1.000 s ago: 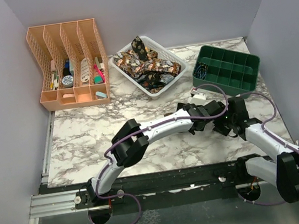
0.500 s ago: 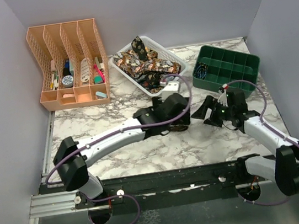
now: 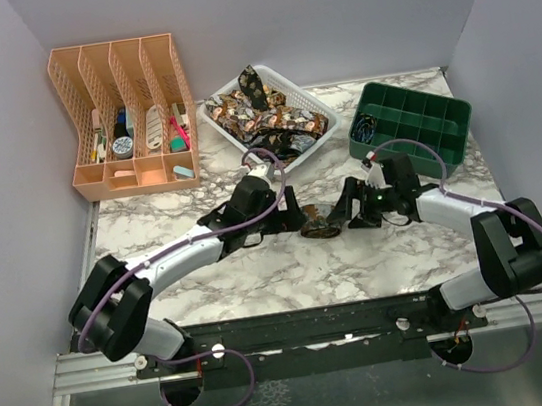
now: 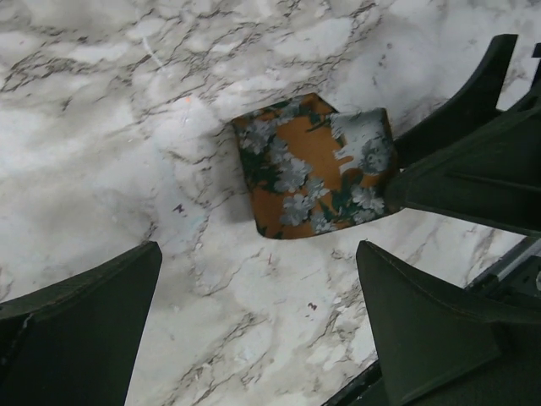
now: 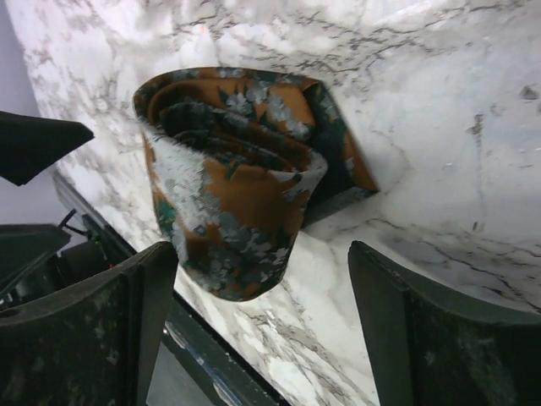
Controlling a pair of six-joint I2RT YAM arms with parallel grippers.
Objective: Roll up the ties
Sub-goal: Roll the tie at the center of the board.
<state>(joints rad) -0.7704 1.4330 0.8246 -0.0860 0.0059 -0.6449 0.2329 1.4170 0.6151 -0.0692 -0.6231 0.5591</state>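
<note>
My left hand (image 3: 294, 218) hangs low over the desk (image 3: 164, 229), its fingers (image 4: 80, 326) spread wide and gripping nothing. Just ahead of its fingertips the rolled tie (image 4: 313, 165) lies on the marble, orange with grey-green flowers, a flat end showing beneath it. From the tie's other side my right hand (image 3: 347, 212) faces it, likewise released, the roll just in front of its parted fingers (image 5: 406, 338). Beyond both hands, more ties (image 3: 261, 114) sit heaped in the white basket (image 3: 238, 143).
</note>
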